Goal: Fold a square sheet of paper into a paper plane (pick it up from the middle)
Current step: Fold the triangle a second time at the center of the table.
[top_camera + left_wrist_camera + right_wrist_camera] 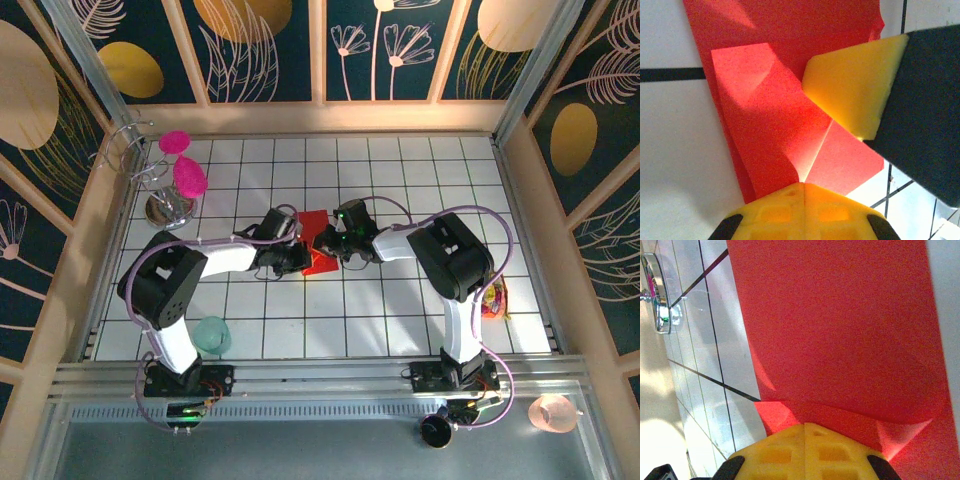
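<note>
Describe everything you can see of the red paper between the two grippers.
The red paper is thin, matte, bright red and unmarked. It is partly folded rather than a flat square: the left wrist view shows layered flaps and a sharp crease running between the grippers. It lies on the white tiled table, near the middle. The left gripper and right gripper, both shut, touch it with their yellow tips from opposite sides.

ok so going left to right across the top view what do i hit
magenta goblets → left gripper → red paper → right gripper → small colourful item → peach cup
</note>
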Motion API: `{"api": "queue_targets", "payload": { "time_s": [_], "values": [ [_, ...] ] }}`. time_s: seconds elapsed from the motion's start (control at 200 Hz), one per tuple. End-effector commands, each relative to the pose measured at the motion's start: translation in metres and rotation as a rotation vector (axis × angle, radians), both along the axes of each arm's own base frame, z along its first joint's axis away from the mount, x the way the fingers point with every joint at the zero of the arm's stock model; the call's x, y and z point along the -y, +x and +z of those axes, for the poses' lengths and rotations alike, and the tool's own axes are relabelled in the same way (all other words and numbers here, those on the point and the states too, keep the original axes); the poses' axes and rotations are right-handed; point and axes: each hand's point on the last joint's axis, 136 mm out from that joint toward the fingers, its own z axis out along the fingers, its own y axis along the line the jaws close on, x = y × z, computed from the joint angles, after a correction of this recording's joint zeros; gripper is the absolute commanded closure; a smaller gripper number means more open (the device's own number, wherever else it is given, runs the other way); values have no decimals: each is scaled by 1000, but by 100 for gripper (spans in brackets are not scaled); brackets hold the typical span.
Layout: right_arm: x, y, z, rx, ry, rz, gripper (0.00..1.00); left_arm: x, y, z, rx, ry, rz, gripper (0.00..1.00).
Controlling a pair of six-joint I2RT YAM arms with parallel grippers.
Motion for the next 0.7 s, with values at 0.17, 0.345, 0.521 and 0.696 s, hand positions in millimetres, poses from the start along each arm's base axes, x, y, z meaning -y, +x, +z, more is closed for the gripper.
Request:
{"api": "queue_targets", "payload": {
  "time_s": [0.17,0.345,0.521,0.696],
  "values": [
    [34,-29,-62,-164,-162,-38,100,0,4,-5,3,42,-20,100],
    [35,-30,-63,-168,-167,-38,100,-4,-1,-15,-21,67,-23,100],
    [37,-31,-65,-174,-176,-42,100,-13,-10,-25,-46,110,-31,100],
    [40,-31,-68,-183,-189,-46,100,-29,-29,-38,-90,168,-57,100]
  ]
}}
